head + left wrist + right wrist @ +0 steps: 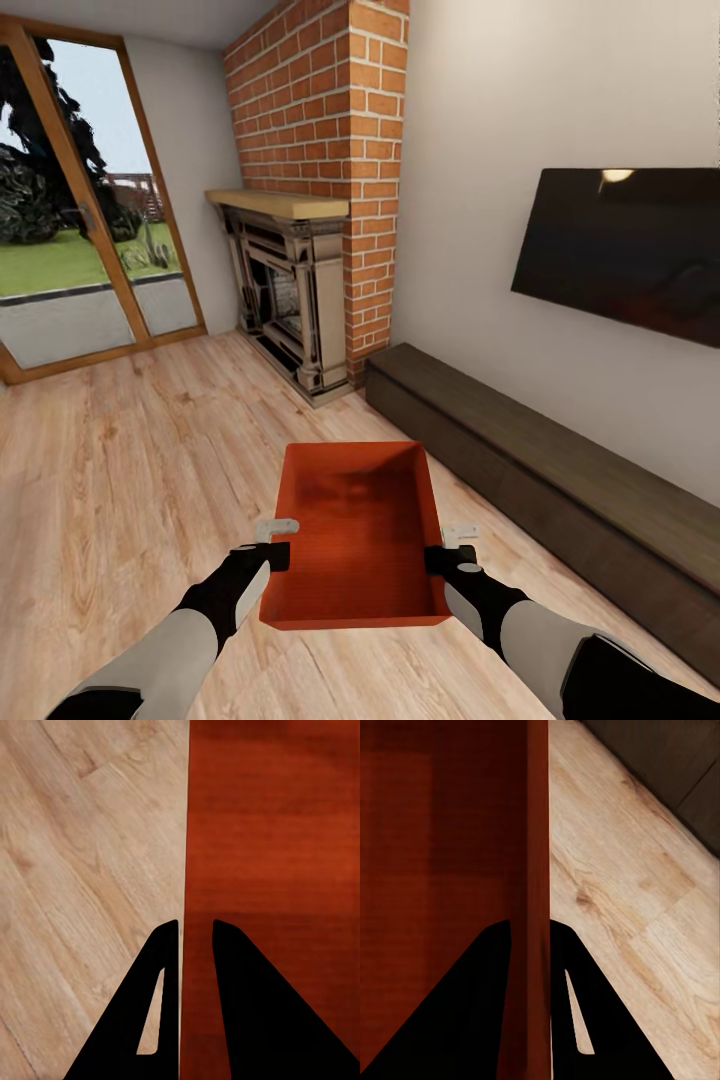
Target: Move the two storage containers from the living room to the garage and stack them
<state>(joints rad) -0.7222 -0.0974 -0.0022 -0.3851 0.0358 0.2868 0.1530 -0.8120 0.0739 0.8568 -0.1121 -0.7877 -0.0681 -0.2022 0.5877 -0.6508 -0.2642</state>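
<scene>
The robot is in the living room, by the brick fireplace [320,200]. One storage container [360,530] is held up between both arms. The left hand [275,545] pinches its left wall and the right hand [450,550] pinches its right wall. I think it hangs above the wood floor [130,450]. The garage trip and stacking are not yet done.

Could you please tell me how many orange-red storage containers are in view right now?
1. The storage container is held in front of the robot over the wood plank floor, its side walls pinched by the left gripper and right gripper. A second may be out of frame.
</scene>
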